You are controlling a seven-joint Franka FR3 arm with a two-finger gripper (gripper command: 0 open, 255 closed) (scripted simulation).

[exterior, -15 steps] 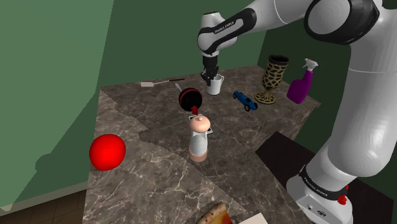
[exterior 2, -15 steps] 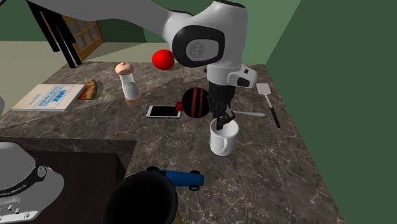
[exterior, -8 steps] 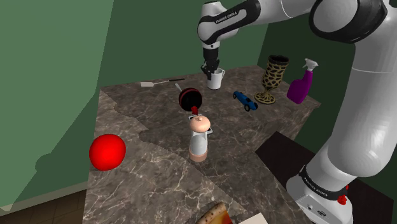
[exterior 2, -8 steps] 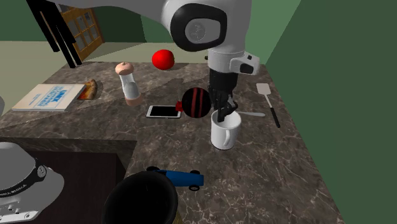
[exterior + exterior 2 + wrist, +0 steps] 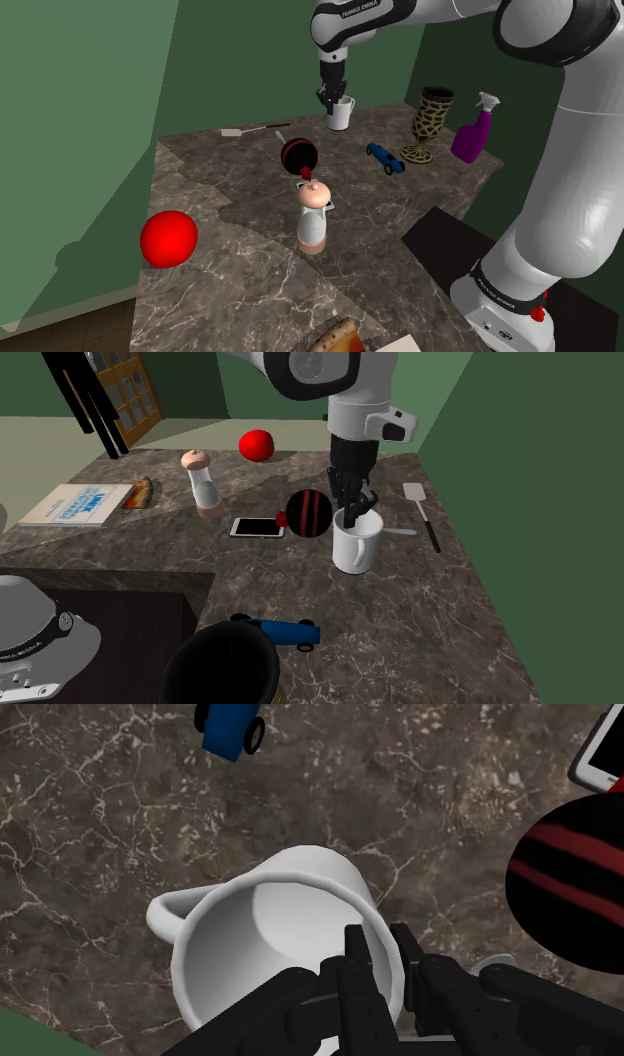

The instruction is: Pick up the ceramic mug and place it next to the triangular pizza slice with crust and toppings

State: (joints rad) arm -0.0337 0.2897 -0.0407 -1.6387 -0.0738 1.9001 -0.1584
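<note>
A white mug (image 5: 341, 114) hangs above the back of the dark marble counter (image 5: 250, 250). My black gripper (image 5: 333, 98) is shut on its rim, one finger inside and one outside. In the second exterior view the mug (image 5: 357, 542) hangs under the gripper (image 5: 352, 512), beside a black ball with red stripes. In the wrist view the fingers clasp the mug's wall (image 5: 270, 934) at the gripper (image 5: 383, 944), with the handle on the left side. The pizza slice (image 5: 338, 340) lies at the counter's near edge in the shoulder view; in the second exterior view the pizza slice (image 5: 140, 492) lies next to a book.
On the counter are a red ball (image 5: 168, 238), a shaker (image 5: 314, 215), the black and red striped ball (image 5: 298, 153), a blue toy car (image 5: 386, 158), a spotted vase (image 5: 431, 122), a purple spray bottle (image 5: 472, 130), a spatula (image 5: 420, 512), a phone (image 5: 257, 527) and the book (image 5: 80, 504).
The gripper has risen with the mug clasped in it, lifting the mug off the counter. Nothing else has moved.
</note>
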